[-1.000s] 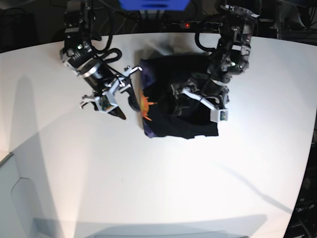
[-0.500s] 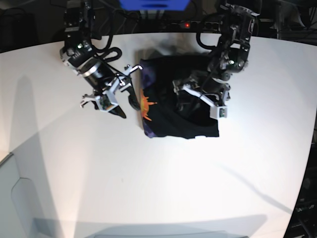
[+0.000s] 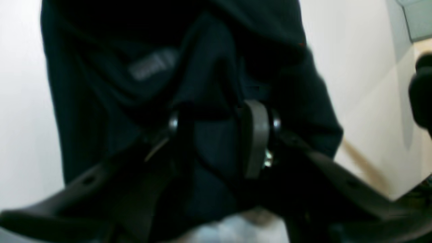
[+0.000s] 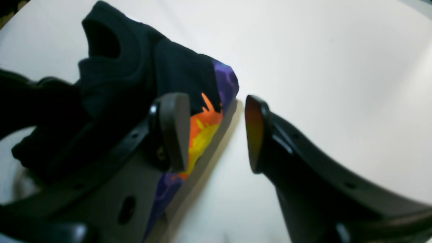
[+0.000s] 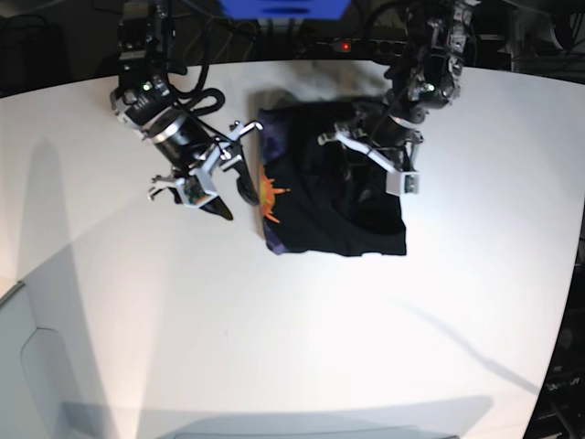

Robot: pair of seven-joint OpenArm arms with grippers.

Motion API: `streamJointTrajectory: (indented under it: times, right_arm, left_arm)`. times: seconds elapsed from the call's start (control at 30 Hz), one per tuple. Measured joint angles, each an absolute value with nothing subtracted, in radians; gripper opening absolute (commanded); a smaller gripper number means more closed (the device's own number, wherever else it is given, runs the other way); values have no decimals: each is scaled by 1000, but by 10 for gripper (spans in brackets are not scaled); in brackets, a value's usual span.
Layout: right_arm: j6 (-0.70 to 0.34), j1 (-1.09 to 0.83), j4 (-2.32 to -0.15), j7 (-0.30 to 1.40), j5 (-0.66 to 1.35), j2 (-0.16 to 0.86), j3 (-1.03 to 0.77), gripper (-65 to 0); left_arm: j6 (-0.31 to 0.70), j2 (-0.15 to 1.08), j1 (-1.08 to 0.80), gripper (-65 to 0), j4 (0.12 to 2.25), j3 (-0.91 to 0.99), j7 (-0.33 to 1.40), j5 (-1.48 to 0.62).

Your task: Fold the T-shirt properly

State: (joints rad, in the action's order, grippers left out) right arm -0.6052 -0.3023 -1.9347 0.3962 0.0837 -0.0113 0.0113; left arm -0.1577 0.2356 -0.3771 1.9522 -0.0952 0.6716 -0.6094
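The black T-shirt (image 5: 311, 215) lies folded into a rough rectangle at the back middle of the white table (image 5: 292, 347), its orange-and-purple print (image 5: 271, 194) along its left edge. My left gripper (image 5: 370, 155) is down over the shirt's right part. In the left wrist view its fingers stand part open above the dark cloth (image 3: 101, 101) with a gap between them, so the left gripper (image 3: 219, 135) is holding nothing. My right gripper (image 4: 216, 131) stands open just off the printed edge (image 4: 202, 131), one finger over the cloth and one over bare table, holding nothing.
A blue object (image 5: 283, 7) and a power strip with a red light (image 5: 343, 44) sit behind the table's far edge. A pale grey bin (image 5: 23, 366) stands at the lower left. The right arm (image 5: 174, 128) hovers left of the shirt.
My left gripper has narrowed from wide open to part open above the cloth and shifted toward the shirt's back edge. The right arm has not moved.
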Motion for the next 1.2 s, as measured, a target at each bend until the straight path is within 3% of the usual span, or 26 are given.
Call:
streamJointTrajectory:
  times: [0.5,0.77,1.2]
  right_arm:
    - [-605,-306,-1935,395,84,-11,18,-375]
    - [-605,-306,-1935,395,83,-10,11,-375]
    - [-605,-322,-1935,395,84,-11,14,-375]
  left_arm:
    - [-158,257,-514,-415,2009,-96,646,-634]
    - [-162,224,-488,-224,2003,-100,482,-718]
    - [-162,191,-415,-214,1978,35,483,-719]
